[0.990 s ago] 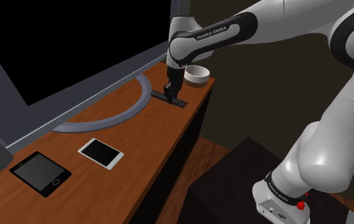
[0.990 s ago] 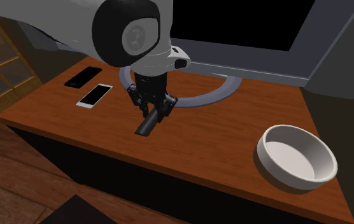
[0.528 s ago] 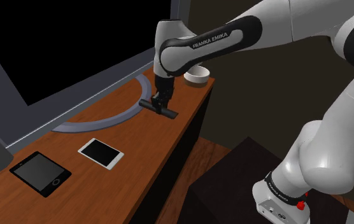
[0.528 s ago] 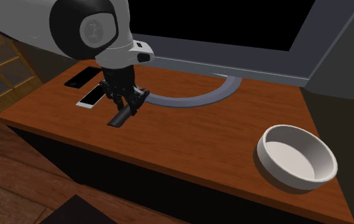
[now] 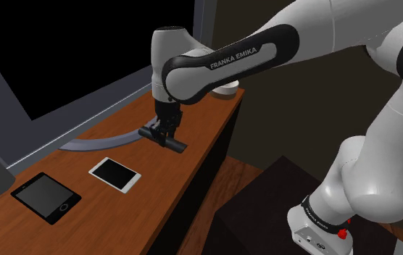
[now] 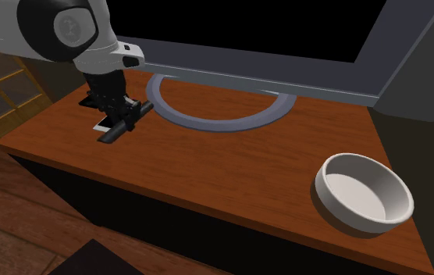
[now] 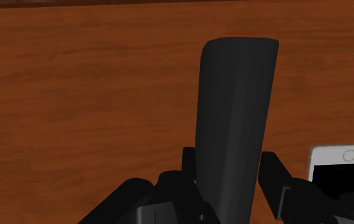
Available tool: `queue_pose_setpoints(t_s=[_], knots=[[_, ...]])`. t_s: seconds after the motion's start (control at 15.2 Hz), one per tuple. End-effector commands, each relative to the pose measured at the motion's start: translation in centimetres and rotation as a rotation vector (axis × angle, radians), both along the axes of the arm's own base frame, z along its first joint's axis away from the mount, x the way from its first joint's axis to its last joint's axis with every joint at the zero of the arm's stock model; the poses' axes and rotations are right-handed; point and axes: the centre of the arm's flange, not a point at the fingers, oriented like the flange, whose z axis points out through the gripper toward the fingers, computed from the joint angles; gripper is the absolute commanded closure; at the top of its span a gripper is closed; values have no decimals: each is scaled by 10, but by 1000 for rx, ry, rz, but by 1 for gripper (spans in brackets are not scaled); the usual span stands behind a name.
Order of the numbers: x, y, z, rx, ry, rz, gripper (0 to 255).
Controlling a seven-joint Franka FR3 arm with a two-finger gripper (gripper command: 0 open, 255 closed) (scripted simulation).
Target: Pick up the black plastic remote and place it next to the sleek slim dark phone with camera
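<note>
We are seeing the all-black two-finger gripper (image 5: 165, 131) (image 6: 117, 119) (image 7: 230, 188) holding the long, slim black remote (image 5: 177, 145) (image 6: 109, 136) (image 7: 236, 108). In the wrist view its 2 fingers (image 7: 272, 181) are standing narrowly apart and pressing on the 2 long sides of the remote, which is reaching far out beyond them. The remote is hanging crosswise under the hand, over the reddish-brown wooden table top (image 5: 200, 130) (image 6: 231, 168); we cannot tell if it is touching the wood.

Just beside the gripper a flat white-framed phone (image 5: 115, 174) (image 7: 341, 172) is lying on the wood, a little apart from the remote. Further to the shoulder view's left, the dark flat phone with a thin pale edge (image 5: 46, 195) is lying next to the white one, well apart from the remote.

The white arm with dark joints (image 5: 222, 61) (image 6: 59, 27) is reaching over the table. Behind it a large black screen in a grey frame (image 5: 84, 51) (image 6: 286, 74) is standing on a curved grey foot (image 5: 98, 139) (image 6: 215, 125). At the second exterior view's right a round white bowl (image 6: 325, 195) is sitting near the table's corner.
</note>
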Motion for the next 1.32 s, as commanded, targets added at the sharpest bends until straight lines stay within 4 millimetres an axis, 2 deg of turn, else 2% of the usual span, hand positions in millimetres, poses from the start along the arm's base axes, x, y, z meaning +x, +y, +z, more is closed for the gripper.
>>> queue_pose_setpoints(t_s=[0.0,1.25], knots=[[-8,25,1,0,0,-2,255],[-97,260,2,0,0,-2,255]])
